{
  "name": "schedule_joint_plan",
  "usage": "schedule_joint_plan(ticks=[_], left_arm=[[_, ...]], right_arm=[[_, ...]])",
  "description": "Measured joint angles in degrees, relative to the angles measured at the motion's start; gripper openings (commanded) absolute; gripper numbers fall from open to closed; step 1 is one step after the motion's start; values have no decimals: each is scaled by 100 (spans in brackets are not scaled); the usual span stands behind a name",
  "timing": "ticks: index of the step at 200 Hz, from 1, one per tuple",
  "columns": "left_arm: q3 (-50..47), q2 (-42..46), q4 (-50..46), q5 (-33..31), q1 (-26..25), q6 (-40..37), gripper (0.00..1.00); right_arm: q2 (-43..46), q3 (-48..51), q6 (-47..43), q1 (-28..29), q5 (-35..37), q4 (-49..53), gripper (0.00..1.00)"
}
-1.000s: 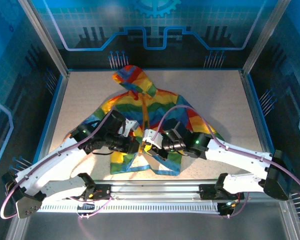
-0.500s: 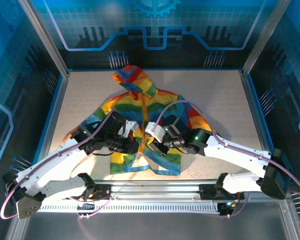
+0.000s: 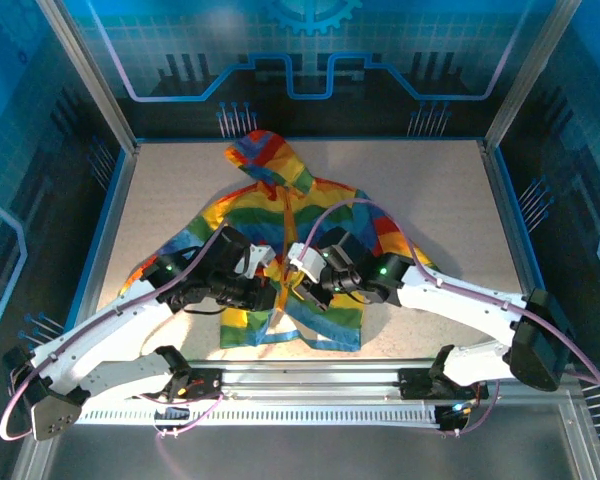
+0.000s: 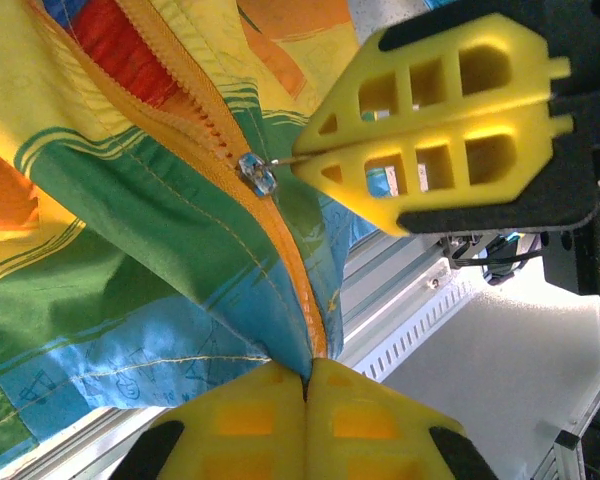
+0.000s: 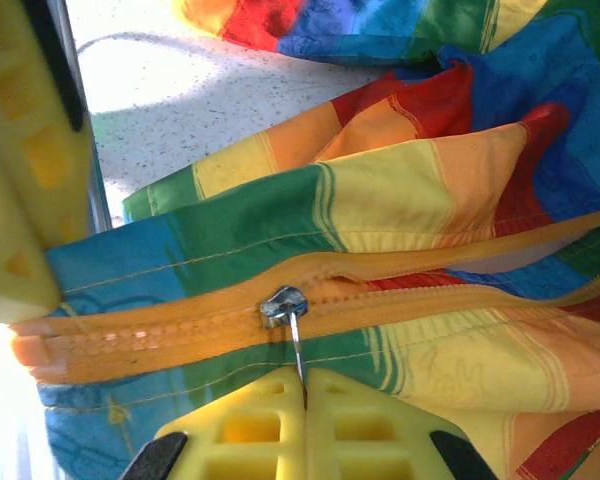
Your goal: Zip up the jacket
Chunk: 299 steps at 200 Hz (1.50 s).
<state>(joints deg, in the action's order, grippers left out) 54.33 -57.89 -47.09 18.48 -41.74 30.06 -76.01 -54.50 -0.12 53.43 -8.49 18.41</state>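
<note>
The rainbow-striped jacket [image 3: 280, 205] lies flat on the table with its hood [image 3: 265, 158] at the far end. Its orange zipper [image 5: 160, 330] is joined near the hem and split open beyond the metal slider [image 5: 282, 303]. My left gripper [image 4: 305, 375] is shut on the bottom hem at the zipper's end, holding it taut. My right gripper [image 5: 303, 385] is shut on the slider's thin pull tab. From above, the left gripper [image 3: 277, 295] and right gripper [image 3: 296, 280] sit close together over the lower front. In the left wrist view the slider [image 4: 257, 172] meets the right gripper's fingertips [image 4: 320, 165].
The speckled table [image 3: 440, 190] has bare surface to the right and left of the jacket. A metal rail [image 3: 310, 380] runs along the near edge, just below the hem. Blue walls enclose the work area.
My right gripper has moved away from the hem, up along the zipper, with the pull tab in it. The left gripper has held its place on the hem.
</note>
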Motion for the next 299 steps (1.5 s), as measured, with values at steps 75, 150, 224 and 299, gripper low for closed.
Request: schedule_joint_plan(ticks=[75, 150, 224, 299], left_arm=[[-144, 87, 94, -24, 0, 2, 0], [-516, 367, 256, -177, 0, 179, 0], [-1093, 774, 715, -702, 0, 717, 0], [-1141, 896, 949, -951, 0, 756, 0]], right_arm=[[-356, -138, 170, -280, -11, 0, 0], [-789, -411, 317, -616, -2, 2, 0], [-1659, -1132, 310, -1032, -17, 2, 0], [-2535, -1873, 291, -1259, -101, 2, 0]])
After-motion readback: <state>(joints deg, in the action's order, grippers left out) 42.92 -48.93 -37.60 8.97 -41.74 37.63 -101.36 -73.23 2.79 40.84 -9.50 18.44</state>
